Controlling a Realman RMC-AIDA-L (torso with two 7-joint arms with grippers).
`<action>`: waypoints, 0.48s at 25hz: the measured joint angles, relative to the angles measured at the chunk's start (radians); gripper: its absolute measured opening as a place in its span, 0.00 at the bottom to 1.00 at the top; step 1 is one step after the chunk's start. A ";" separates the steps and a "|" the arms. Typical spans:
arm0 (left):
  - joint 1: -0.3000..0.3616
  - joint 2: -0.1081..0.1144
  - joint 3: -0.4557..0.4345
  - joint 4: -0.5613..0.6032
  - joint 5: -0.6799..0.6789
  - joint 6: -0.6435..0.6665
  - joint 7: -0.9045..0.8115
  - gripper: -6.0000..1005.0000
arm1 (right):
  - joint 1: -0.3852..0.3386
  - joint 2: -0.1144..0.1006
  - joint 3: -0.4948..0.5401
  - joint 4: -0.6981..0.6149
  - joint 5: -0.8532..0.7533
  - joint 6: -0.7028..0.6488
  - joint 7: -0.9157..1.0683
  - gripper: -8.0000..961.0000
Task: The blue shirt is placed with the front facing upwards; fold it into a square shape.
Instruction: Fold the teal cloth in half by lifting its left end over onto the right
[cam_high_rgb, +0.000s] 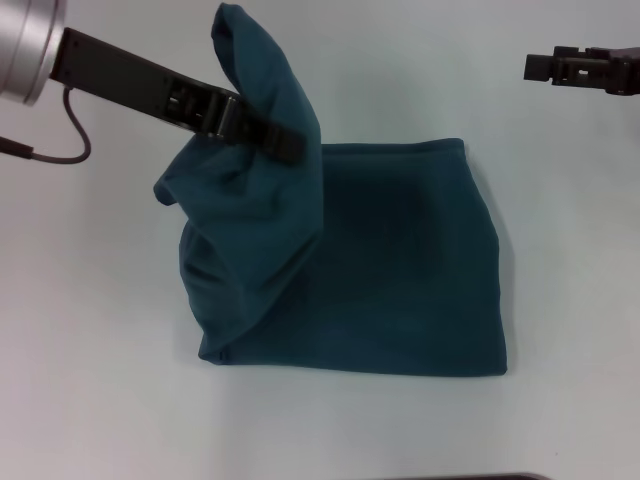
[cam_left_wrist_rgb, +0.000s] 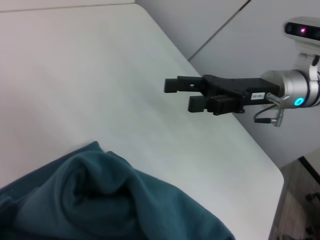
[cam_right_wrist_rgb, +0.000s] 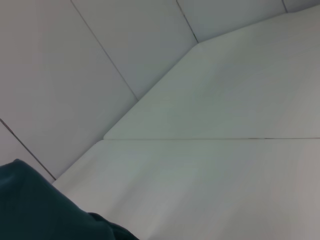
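The blue shirt (cam_high_rgb: 400, 270) lies on the white table (cam_high_rgb: 90, 400), folded into a rough rectangle with plain fabric up and no lettering showing. Its left part is lifted off the table into a tall hanging flap (cam_high_rgb: 265, 90). My left gripper (cam_high_rgb: 285, 145) comes in from the upper left and is shut on that flap, holding it above the shirt's left side. In the left wrist view, bunched shirt fabric (cam_left_wrist_rgb: 100, 200) fills the lower part. My right gripper (cam_high_rgb: 530, 66) hovers at the far right, well apart from the shirt; the left wrist view shows the right gripper (cam_left_wrist_rgb: 177, 95) open and holding nothing.
A cable (cam_high_rgb: 60, 150) loops from my left wrist over the table's far left. The table edge (cam_left_wrist_rgb: 260, 150) and grey wall panels (cam_right_wrist_rgb: 75, 75) appear in the wrist views. A corner of the shirt (cam_right_wrist_rgb: 30, 205) shows in the right wrist view.
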 joint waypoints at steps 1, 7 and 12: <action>-0.001 0.000 0.006 0.000 -0.002 -0.002 -0.002 0.10 | 0.000 0.000 0.000 0.000 0.000 0.000 0.000 0.93; -0.010 -0.002 0.054 0.079 -0.007 -0.069 0.002 0.10 | 0.002 0.002 0.000 0.000 -0.003 0.001 0.000 0.92; -0.021 -0.002 0.097 0.152 -0.026 -0.135 0.023 0.10 | 0.003 0.002 -0.001 0.000 -0.004 0.001 0.000 0.92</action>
